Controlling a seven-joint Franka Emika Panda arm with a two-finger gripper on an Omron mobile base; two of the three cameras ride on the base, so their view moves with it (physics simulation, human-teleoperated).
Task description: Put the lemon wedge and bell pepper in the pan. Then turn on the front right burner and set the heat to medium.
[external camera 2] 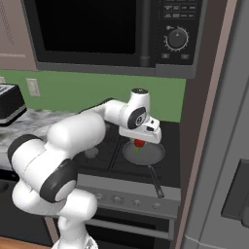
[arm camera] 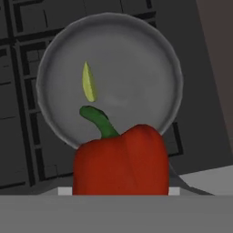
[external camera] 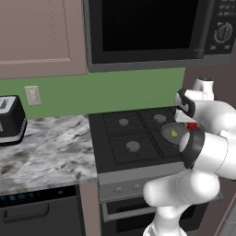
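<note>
A: Nearest the hand camera: bell pepper (arm camera: 120, 161), red, green stem curling up toward eleven o'clock, filling the bottom centre.
B: Held?
A: Looks so. Hangs right under the claw (external camera 2: 140, 142) in the right base view, clear of the pan (external camera 2: 145, 153) below it. Fingertips themselves hidden behind the pepper; jaws parted about the pepper's width, closed on it as far as can be judged.
B: And the lemon wedge (arm camera: 89, 83)?
A: Already lying in the pan, pale yellow-green, standing at about ten o'clock from the pan's centre in the hand view. Seen too as a small yellow speck in the left base view.
B: Pan position?
A: On the cooktop (external camera: 133, 133), over the burner at the front right. Dark handle (external camera 2: 156, 181) running toward five o'clock in the right base view, out over the stove front.
B: Anything else around?
A: Knobs (external camera 2: 116, 199) in a row along the stove's front panel. Microwave (external camera: 152, 32) above the cooktop. Marbled counter (external camera: 44, 152) at nine o'clock of the stove, toaster (external camera: 10, 120) at its far left.
</note>
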